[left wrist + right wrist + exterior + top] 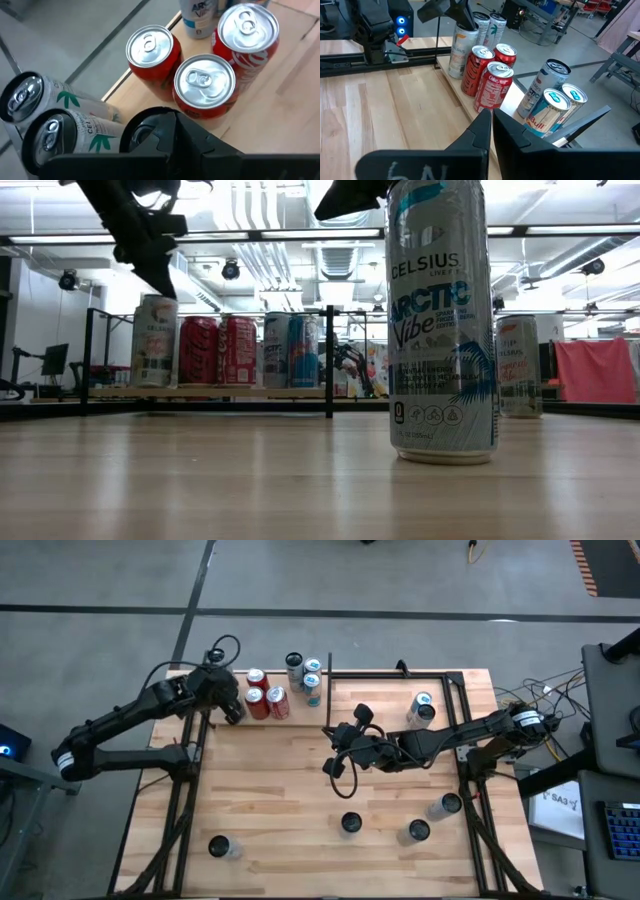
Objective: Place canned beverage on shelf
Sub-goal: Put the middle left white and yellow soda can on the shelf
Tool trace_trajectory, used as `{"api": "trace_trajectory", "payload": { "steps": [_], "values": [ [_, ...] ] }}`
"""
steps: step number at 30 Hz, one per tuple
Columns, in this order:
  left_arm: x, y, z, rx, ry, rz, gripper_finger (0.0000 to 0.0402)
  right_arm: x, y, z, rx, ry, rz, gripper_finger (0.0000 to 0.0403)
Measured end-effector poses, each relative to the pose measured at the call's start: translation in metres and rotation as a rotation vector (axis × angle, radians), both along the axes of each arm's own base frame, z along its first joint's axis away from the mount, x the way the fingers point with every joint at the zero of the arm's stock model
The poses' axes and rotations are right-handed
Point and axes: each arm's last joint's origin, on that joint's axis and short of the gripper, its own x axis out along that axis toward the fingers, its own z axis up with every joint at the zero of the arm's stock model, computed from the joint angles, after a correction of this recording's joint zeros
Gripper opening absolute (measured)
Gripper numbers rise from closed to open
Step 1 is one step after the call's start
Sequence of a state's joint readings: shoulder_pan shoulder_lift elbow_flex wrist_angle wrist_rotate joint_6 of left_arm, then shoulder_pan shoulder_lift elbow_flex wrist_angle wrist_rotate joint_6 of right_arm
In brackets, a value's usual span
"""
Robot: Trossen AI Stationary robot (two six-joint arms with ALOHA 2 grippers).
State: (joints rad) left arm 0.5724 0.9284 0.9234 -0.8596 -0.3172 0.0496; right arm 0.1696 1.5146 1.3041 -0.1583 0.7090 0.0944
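- The shelf [270, 725], a pale plywood strip along the bench's [300, 800] far edge, already carries three red cans [266, 700] and a cluster of blue-and-white cans [303, 672].
- The left hand [232, 710] hangs clenched and empty just beside the red cans, above three pale cans at that end of the shelf.
- The right hand [335, 735], likewise clenched on nothing, hovers over the bench near the shelf's right end.
- Loose cans stand well away from the shelf, among them the Celsius can [442, 320]; all are upright.
- Judged risk: the shelf's cans stand tightly packed, so a new can brought in carelessly could topple its neighbours off the edge.
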Motion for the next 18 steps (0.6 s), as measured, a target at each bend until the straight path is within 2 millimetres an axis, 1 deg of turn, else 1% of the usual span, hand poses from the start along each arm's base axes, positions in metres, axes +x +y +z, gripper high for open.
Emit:
{"api": "trace_trajectory", "payload": {
  "steps": [5, 11, 18],
  "values": [
    [-0.0038, -0.0025, 0.0016, 0.023, 0.037, -0.057, 0.0000, 0.0000, 0.0000, 0.0000, 0.000, 0.000, 0.000, 0.0009],
    [-0.0055, -0.0059, 0.0036, 0.035, 0.063, -0.188, 0.0000, 0.0000, 0.0000, -0.0001, 0.000, 0.001, 0.000, 0.0009],
    [-0.0056, -0.0060, 0.0041, 0.046, 0.069, -0.201, 0.0000, 0.0000, 0.0000, -0.0003, 0.000, 0.001, 0.000, 0.0009]
  ]
}}
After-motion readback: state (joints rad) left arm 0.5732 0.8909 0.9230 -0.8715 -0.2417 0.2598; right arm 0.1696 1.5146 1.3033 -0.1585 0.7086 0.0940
